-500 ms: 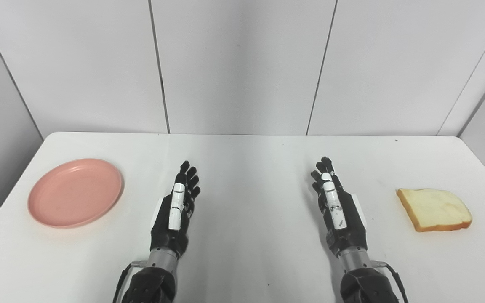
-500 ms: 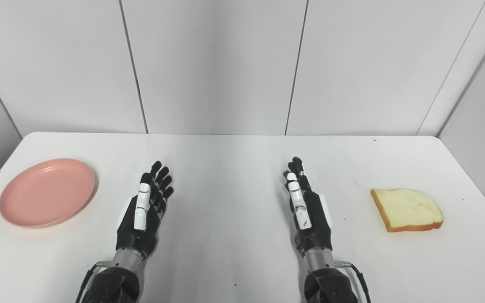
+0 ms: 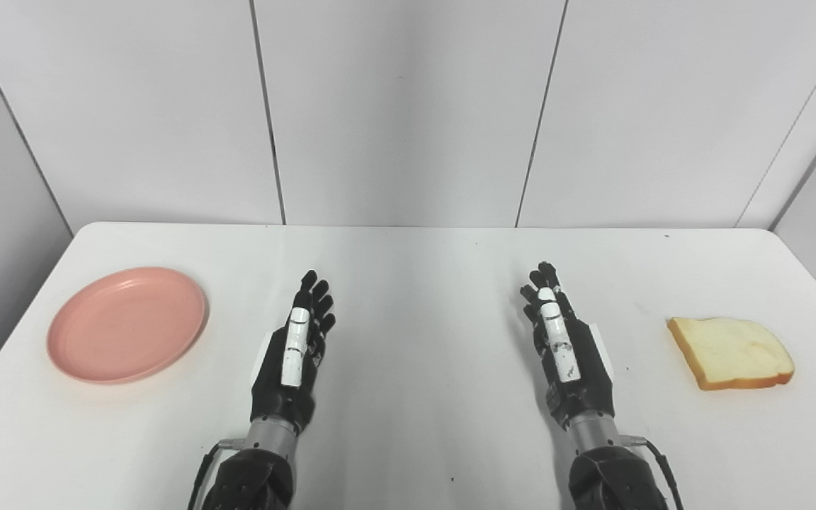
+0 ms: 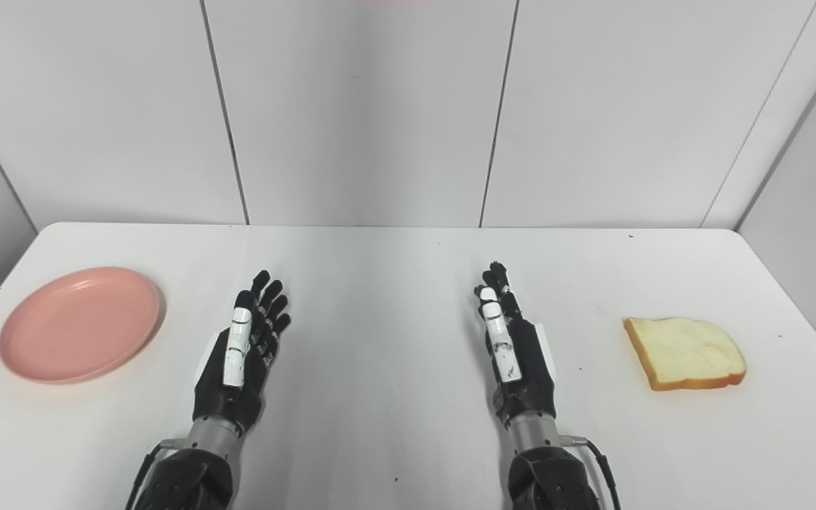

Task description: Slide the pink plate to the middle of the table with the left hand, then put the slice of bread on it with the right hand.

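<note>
A round pink plate (image 3: 127, 324) lies flat at the left side of the white table (image 3: 422, 269). A slice of bread (image 3: 731, 352) with a brown crust lies flat at the right side. My left hand (image 3: 296, 354) is open and empty, fingers stretched forward, held edge-on just left of the table's middle, well to the right of the plate. My right hand (image 3: 564, 347) is open and empty in the same pose, right of the middle, well to the left of the bread. The right eye view shows the plate (image 4: 80, 323), the bread (image 4: 685, 352) and both hands the same way.
White wall panels (image 3: 408, 106) stand right behind the table's far edge. Wall panels also close in at the left and right sides. Bare table surface lies between the two hands.
Both hands have shifted very slightly; the plate and the bread have not moved.
</note>
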`<control>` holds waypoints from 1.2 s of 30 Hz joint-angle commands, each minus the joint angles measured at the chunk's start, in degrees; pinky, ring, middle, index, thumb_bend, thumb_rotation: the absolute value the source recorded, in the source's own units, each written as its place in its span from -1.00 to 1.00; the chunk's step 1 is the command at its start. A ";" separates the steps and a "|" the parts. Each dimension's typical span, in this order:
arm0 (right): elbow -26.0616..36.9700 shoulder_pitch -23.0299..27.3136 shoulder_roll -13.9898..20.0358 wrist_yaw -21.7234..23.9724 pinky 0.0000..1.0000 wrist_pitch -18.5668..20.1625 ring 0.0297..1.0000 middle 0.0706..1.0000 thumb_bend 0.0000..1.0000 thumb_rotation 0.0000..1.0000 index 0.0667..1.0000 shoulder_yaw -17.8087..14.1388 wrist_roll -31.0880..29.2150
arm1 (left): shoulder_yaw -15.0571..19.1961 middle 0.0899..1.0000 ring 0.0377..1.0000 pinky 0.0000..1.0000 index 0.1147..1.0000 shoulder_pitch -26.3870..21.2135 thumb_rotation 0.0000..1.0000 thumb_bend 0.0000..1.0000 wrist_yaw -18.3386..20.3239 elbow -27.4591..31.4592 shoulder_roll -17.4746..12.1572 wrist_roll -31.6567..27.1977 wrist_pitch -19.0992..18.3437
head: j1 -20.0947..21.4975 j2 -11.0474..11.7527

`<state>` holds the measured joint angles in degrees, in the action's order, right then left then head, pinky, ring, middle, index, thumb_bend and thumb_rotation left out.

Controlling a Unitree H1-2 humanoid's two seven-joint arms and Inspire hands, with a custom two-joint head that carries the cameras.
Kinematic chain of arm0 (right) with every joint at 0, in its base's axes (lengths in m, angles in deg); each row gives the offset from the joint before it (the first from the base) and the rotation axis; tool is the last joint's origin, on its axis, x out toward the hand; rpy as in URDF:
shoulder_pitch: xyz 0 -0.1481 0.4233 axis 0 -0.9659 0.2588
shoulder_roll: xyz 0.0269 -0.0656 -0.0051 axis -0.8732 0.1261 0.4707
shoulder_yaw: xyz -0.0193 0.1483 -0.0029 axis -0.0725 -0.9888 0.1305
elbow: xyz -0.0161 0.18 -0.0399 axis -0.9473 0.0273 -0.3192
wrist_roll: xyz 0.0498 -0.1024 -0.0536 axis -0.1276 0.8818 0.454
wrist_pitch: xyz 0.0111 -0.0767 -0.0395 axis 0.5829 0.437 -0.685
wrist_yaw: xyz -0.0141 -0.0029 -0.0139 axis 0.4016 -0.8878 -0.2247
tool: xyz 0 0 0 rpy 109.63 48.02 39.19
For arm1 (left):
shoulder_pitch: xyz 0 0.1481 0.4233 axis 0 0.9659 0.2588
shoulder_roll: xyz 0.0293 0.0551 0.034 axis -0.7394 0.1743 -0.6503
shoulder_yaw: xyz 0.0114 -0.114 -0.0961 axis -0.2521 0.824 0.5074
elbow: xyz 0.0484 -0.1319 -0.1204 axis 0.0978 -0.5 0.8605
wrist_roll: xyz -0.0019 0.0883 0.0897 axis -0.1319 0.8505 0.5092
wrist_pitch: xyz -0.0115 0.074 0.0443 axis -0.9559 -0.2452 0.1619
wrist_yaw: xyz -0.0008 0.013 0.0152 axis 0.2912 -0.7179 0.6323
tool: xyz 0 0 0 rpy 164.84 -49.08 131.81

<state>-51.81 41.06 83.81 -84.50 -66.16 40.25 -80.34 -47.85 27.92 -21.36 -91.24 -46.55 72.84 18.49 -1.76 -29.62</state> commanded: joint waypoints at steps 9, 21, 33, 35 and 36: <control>2.29 1.81 -0.19 0.41 1.00 -0.69 0.92 0.94 0.27 0.69 0.95 0.14 0.10 | -0.57 1.00 1.00 1.00 1.00 -1.31 0.90 0.36 0.65 2.79 -0.30 0.11 0.61 | -0.37 0.01; 1.49 1.65 0.63 1.08 1.00 -1.25 0.92 0.95 0.28 0.69 0.96 -0.71 -1.07 | -0.78 1.00 1.00 1.00 1.00 -1.70 0.87 0.35 0.13 1.58 1.04 -0.11 1.14 | -9.71 2.26; 0.69 1.58 3.69 4.03 1.00 -1.45 0.98 1.00 0.27 0.67 1.00 -3.49 -5.97 | -0.26 1.00 1.00 1.00 1.00 -6.63 0.94 0.42 -0.49 -1.63 0.25 0.85 -1.10 | -22.80 6.66; 0.43 1.52 4.19 4.91 1.00 -1.81 0.99 1.00 0.25 0.70 1.00 -3.40 -6.56 | 0.21 1.00 1.00 1.00 1.00 -7.41 0.96 0.44 -0.54 -1.31 -0.59 0.65 -2.03 | -24.13 7.33; 0.17 1.53 4.27 5.30 1.00 -2.14 1.00 1.00 0.24 0.71 1.00 -3.49 -7.05 | 0.46 1.00 1.00 1.00 1.00 -7.73 0.97 0.43 -0.43 -1.03 -1.09 0.48 -2.52 | -24.13 7.33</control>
<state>-52.63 40.94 87.77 -80.69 -66.16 36.80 -86.46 -47.80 22.25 -21.95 -94.05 -46.66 73.01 16.12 -25.93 -22.24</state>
